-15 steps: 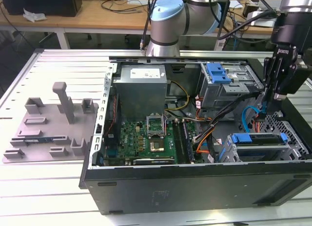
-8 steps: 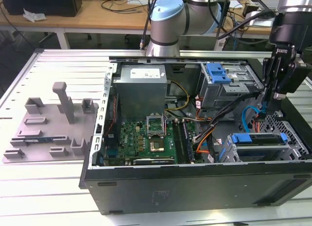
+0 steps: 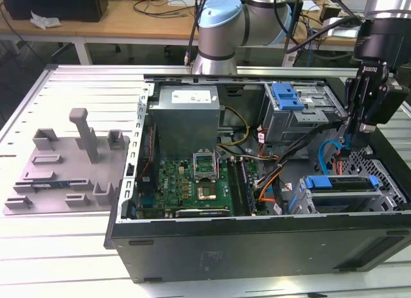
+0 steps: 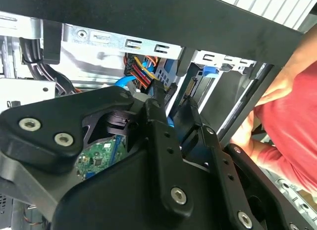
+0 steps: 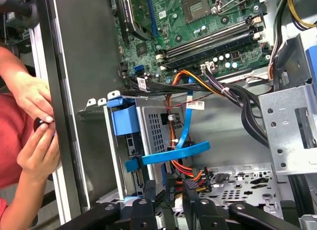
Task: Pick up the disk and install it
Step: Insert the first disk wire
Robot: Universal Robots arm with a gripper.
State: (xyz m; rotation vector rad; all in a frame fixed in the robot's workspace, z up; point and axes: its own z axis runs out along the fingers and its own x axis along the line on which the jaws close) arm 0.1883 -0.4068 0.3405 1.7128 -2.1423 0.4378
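Blue-framed disk (image 3: 337, 182): in cage (image 3: 387, 194), just below end effector (image 3: 352, 140).
End effector: above cage; jaws part shut.

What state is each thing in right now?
Computer case: lying on its side, side panel off.
Disk: seated in the drive cage.
Gripper: about level with the case's open top, beside the drive cage.
Blue cable: arched loose beside the cage.
Person's hands: close together outside the case wall.
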